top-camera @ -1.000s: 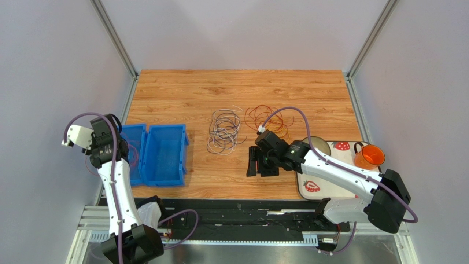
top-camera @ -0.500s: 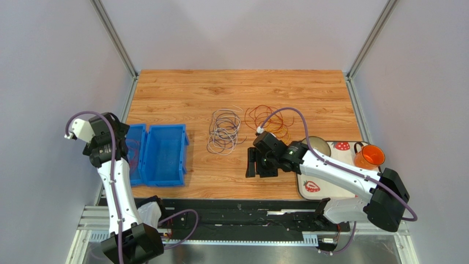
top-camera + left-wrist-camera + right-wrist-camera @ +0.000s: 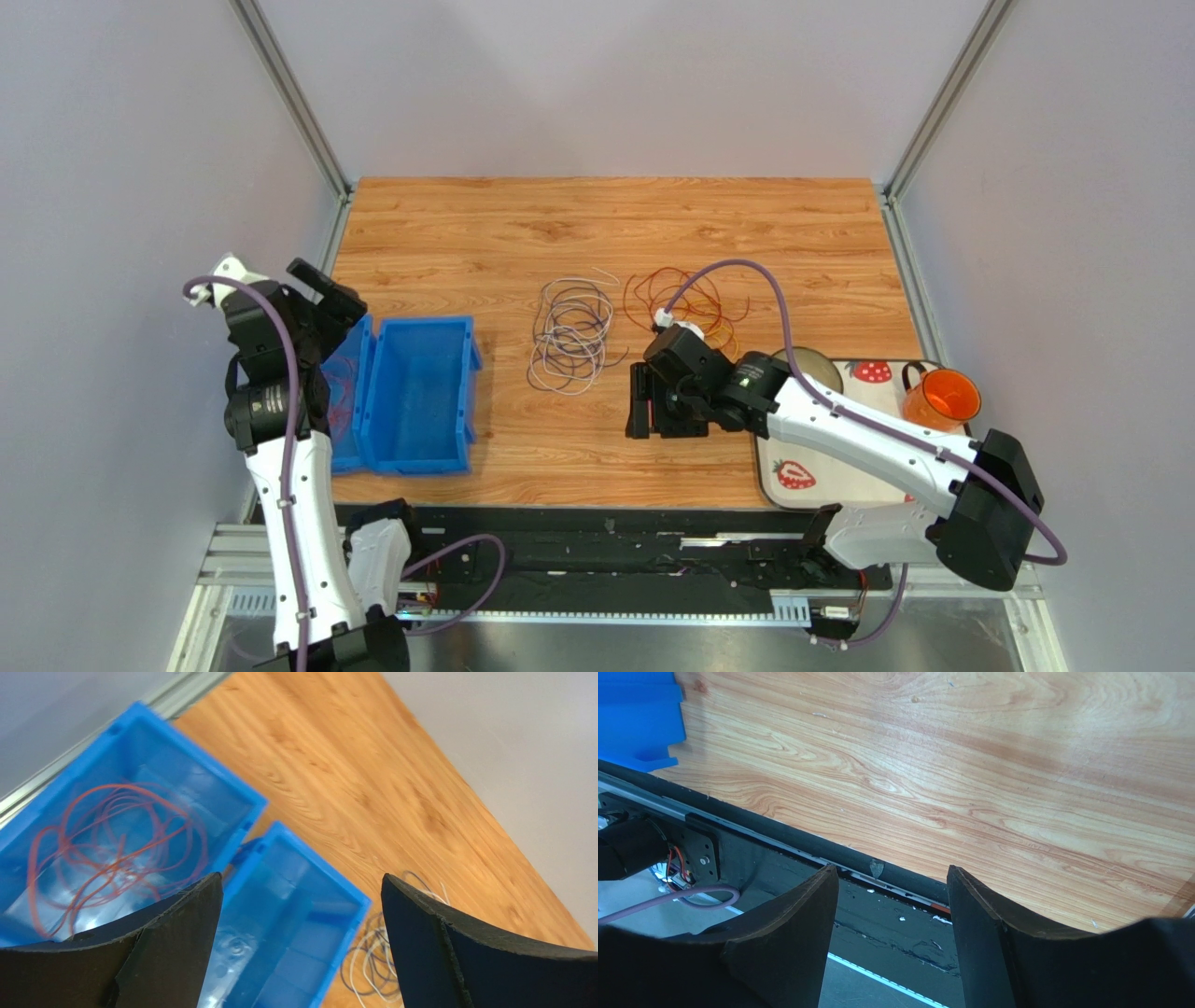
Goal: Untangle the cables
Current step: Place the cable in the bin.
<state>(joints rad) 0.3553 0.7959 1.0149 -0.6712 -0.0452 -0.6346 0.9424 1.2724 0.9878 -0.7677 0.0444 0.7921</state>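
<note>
On the wooden table (image 3: 589, 224), a red-orange cable (image 3: 112, 847) lies coiled in the left blue bin (image 3: 210, 784), below the left gripper (image 3: 300, 882), which is spread wide and empty. White and grey cables (image 3: 572, 336) and red-orange loops (image 3: 680, 301) lie mid-table, near the right gripper (image 3: 892, 871), whose jaws are parted and hold nothing.

Glossy blue plastic bins (image 3: 425, 325) on a smooth wood-grain table (image 3: 617, 224) (matt black pads (image 3: 435, 952) on the left claw (image 3: 302, 876))

Red-orange cables (image 3: 116, 847) (blue bin (image 3: 203, 787))
</note>
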